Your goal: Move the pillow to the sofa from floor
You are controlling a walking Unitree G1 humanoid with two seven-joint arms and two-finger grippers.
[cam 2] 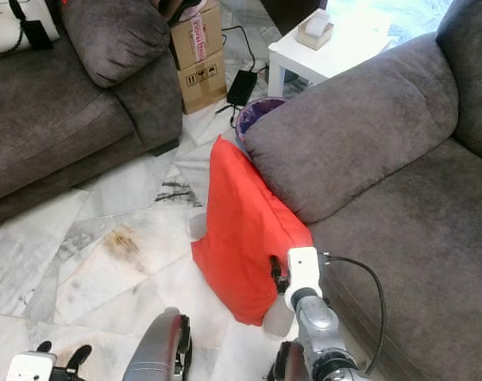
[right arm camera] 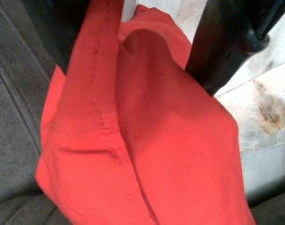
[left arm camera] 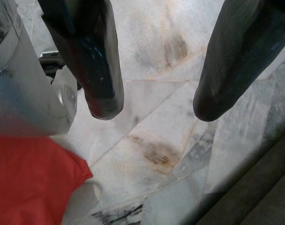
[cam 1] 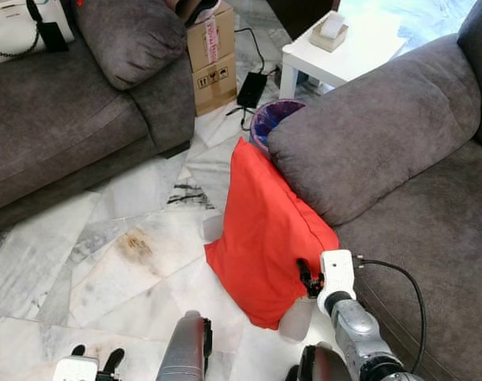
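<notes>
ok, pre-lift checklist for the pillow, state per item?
1. Right pincer at the pillow: ok, at its lower edge.
2. Right pincer closed on the fabric: cannot tell; wrist view shows one finger against the cloth.
3. Pillow off the floor: not ok, it stands there leaning on the sofa arm.
4. Sofa seat free for the drop: ok where visible.
5. Left pincer out of the way: ok, open over bare floor.

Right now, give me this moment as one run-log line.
pillow: red, on floor, leaning on sofa | right tool: at pillow edge, grip unclear | left tool: open over floor | lift: not yet done
</notes>
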